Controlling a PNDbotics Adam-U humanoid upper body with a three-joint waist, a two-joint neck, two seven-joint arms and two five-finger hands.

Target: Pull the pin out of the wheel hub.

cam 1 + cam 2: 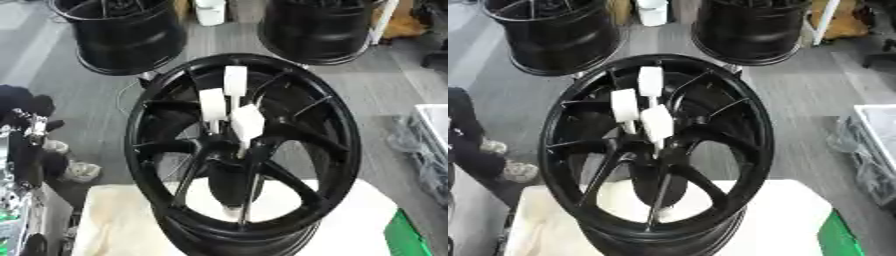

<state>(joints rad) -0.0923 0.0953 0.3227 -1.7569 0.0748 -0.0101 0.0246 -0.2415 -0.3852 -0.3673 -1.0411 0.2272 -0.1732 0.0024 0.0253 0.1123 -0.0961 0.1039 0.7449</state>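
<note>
1. A big black wheel hub [241, 155] sits face up on a pale surface [114, 220], right in the middle of what I can see

2. Three white pins stick up from the centre of the wheel. One pin [234, 81] stands toward 12 o'clock, a second pin [213, 104] is just beside it toward 10 o'clock, and a third pin [248, 122] is nearest the middle

3. All three look like they are still stuck in the wheel, so I think no pin is out yet

4. I see a robot hand only at the far left edge, and it looks open and not holding anything

5. The whole job looks still to do: reach in, take hold of a pin, and pull it up and out

6. Two more black wheels [122, 35] stand on the floor at 12 o'clock
</note>
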